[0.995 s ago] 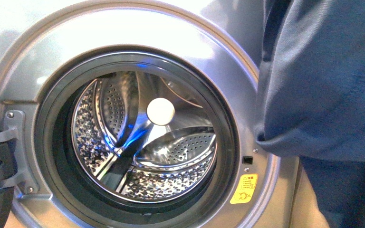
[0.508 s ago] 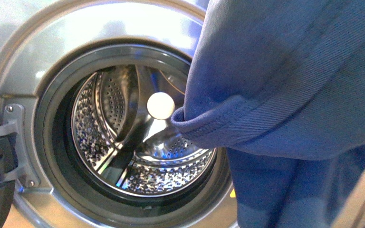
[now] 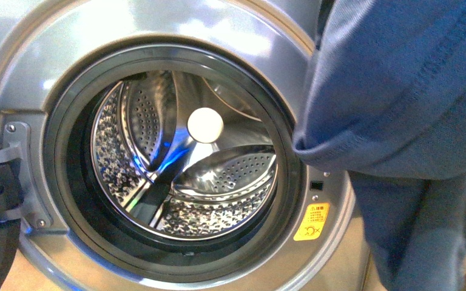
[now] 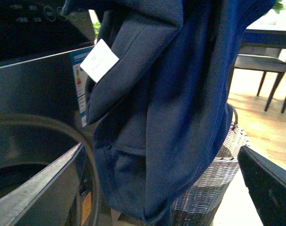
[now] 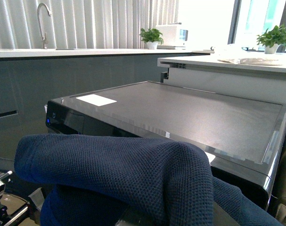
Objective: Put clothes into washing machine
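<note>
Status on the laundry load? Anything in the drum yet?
Done: the washing machine door is open. In hand: the navy garment hangs lifted at the opening's right edge, outside the drum; the right claw is hidden under its fabric. Left: the drum is empty, so the garment has to go in through the opening.

Matt knit clothes (image 3: 400, 91), glossy steel drum (image 3: 182, 176)
</note>
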You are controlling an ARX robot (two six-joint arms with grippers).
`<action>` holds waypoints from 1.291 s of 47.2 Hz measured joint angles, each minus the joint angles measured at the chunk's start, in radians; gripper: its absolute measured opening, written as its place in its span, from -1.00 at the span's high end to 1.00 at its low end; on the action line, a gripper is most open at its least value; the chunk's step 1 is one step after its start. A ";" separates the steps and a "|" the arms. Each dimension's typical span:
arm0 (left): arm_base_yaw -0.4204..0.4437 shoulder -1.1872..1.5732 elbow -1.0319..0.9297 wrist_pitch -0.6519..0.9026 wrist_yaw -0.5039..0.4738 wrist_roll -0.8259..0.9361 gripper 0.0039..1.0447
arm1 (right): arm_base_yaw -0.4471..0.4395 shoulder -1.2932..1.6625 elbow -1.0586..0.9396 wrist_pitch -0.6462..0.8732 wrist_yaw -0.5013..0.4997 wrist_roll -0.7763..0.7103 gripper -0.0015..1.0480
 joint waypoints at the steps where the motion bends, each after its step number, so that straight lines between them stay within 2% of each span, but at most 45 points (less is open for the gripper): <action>1: -0.005 0.018 0.014 0.008 0.015 -0.003 -0.88 | 0.000 0.000 0.000 0.000 0.000 0.000 0.93; 8: -0.042 0.126 0.084 0.051 0.054 -0.011 -0.88 | 0.000 0.000 0.000 0.000 0.000 0.000 0.93; 20: -0.123 0.234 0.116 0.069 0.057 -0.015 -0.88 | 0.000 0.000 0.000 0.000 0.000 0.000 0.93; 33: -0.260 0.274 0.150 0.055 0.075 0.009 -0.88 | 0.000 0.000 0.000 0.000 0.000 0.000 0.93; 47: -0.371 0.331 0.220 0.105 0.039 -0.005 -0.88 | 0.000 0.000 0.000 0.000 0.000 0.000 0.93; 61: -0.457 0.397 0.277 0.181 -0.081 -0.041 -0.88 | 0.000 0.000 0.000 0.000 0.000 0.000 0.93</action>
